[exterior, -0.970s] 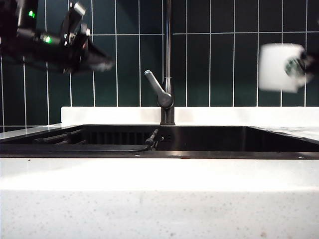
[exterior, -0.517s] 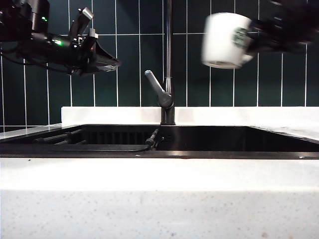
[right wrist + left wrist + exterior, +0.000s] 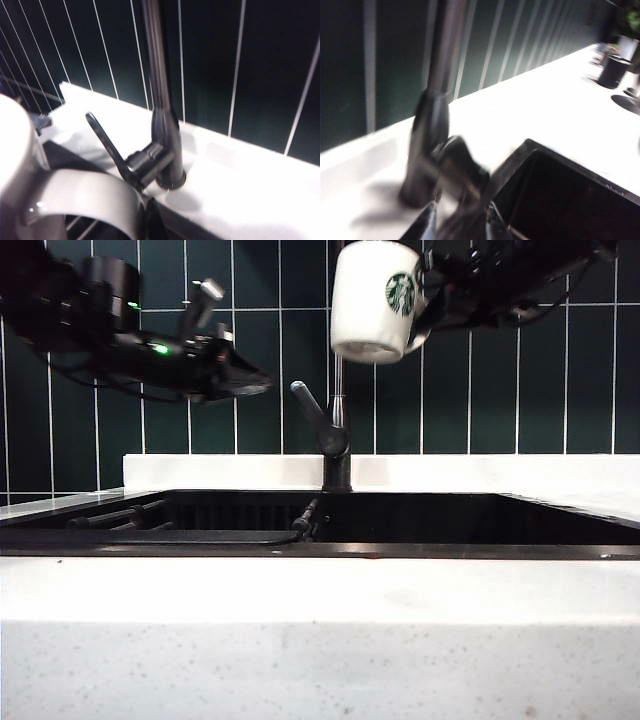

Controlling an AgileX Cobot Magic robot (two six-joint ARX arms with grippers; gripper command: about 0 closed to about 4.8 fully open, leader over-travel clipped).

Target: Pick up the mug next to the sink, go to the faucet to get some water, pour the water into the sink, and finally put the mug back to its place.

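Exterior view shows the right claw (image 3: 432,295) clamped on the handle of the white glossy ceramic mug with the green siren logo (image 3: 375,302), which now hangs upright high over the middle of the scene, right in front of the upright pipe of the tall dark grey metal faucet (image 3: 337,410). A second ago the mug was far out to the right; it has swept leftward and a little higher, so the carry to the tap looks nearly done. Whether its mouth sits under the spout cannot be told, since the spout is out of frame.

On the left, the left claw (image 3: 250,382) has come in toward the faucet's angled lever; its tip is now near the lever but apart from it. Its jaws seem parted, holding nothing. I judge it is about to work the lever to start the water.

Below, the wide dark metal sink (image 3: 450,520), set in the white speckled stone tabletop (image 3: 320,590), holds black slatted rack parts at its left end; no water is visible in it. The mug's inside is hidden from every view.
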